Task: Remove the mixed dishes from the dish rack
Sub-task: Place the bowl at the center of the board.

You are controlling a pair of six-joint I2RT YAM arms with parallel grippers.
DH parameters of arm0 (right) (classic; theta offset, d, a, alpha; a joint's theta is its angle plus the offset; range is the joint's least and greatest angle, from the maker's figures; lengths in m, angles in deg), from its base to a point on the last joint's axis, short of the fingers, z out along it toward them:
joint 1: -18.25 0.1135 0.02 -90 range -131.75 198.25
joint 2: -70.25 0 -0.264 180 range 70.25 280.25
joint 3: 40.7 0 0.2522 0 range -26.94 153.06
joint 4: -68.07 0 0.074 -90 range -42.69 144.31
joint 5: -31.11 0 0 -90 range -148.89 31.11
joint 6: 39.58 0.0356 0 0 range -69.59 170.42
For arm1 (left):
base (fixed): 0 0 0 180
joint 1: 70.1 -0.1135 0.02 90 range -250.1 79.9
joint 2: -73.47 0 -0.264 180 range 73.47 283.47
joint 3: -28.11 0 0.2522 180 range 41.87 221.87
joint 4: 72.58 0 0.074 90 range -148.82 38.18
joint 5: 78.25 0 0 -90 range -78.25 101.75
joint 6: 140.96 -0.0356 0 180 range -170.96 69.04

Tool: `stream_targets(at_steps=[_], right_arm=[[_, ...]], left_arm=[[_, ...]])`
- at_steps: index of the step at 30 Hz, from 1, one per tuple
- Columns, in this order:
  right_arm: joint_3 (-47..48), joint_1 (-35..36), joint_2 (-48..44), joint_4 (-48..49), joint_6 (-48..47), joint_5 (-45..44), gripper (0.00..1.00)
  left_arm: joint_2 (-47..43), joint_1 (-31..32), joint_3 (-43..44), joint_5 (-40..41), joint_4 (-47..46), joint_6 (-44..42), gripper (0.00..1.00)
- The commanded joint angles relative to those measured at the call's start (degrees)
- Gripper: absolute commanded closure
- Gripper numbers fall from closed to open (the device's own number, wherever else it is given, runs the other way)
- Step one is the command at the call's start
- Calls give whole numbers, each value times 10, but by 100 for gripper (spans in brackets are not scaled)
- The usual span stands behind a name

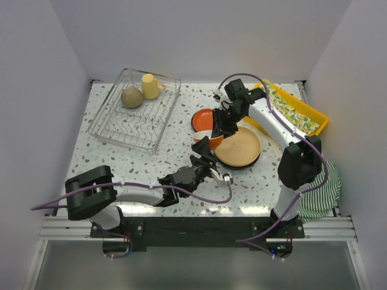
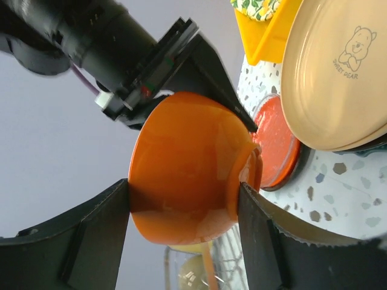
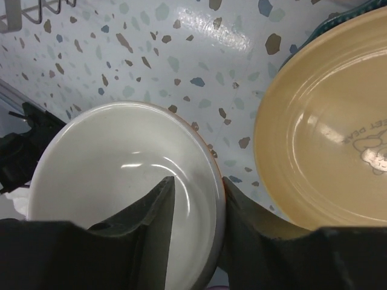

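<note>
The orange bowl [image 1: 208, 142], white inside, hangs above the table between both arms. My left gripper [image 2: 183, 193] is shut on it, one pad pressed on its rim and the other on its base. My right gripper [image 3: 198, 184] comes down over the rim of the bowl [image 3: 121, 169]. One finger is inside and the other lies against the outer edge, and a strip of white shows between the inner finger and the rim. In the dish rack [image 1: 121, 130] at the back left stand a cream mug [image 1: 150, 86] and a tan round dish [image 1: 131, 96].
A tan plate [image 1: 239, 147] lies on a darker plate right of the bowl, with an orange plate [image 1: 202, 119] behind it. The yellow tray [image 1: 296, 112] with the lemon-print cloth is at the back right. A striped cloth [image 1: 317, 193] hangs off the right edge.
</note>
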Motion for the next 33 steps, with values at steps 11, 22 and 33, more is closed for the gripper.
stream_targets(at_steps=[11, 22, 33], right_arm=[[41, 0, -2, -21, -17, 25, 100], [44, -57, -29, 43, 35, -6, 100], [-51, -79, -110, 220, 73, -128, 100]], left_arm=[[-18, 3, -5, 12, -12, 57, 48], [-38, -2, -17, 37, 53, 195, 0], [-91, -76, 10, 11, 189, 413, 0]])
